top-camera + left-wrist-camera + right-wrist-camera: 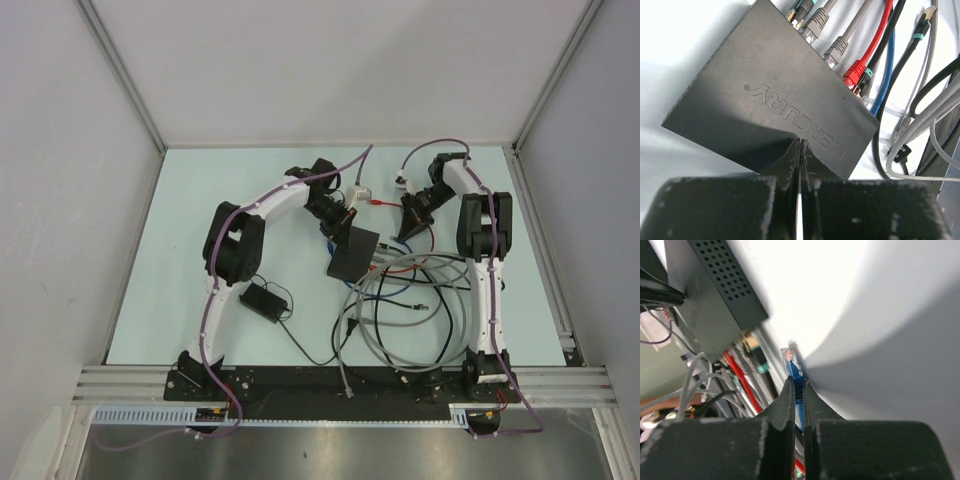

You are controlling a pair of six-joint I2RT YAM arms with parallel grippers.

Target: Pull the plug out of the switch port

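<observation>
Right gripper (797, 385) clamps the blue plug (792, 367), tip clear of the switch (722, 285)!
Plug lies in line with that gripper, just right of the switch; left gripper (799, 144) closed.

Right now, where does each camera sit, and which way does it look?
Top external: above and behind, looking down on the table; the left arm and right arm show.
Left wrist: on the left arm, looking along the shut left pincer at the switch.
Right wrist: on the right arm, looking past the right pincer, shut on the blue plug.
Shared: all three show the switch.
</observation>
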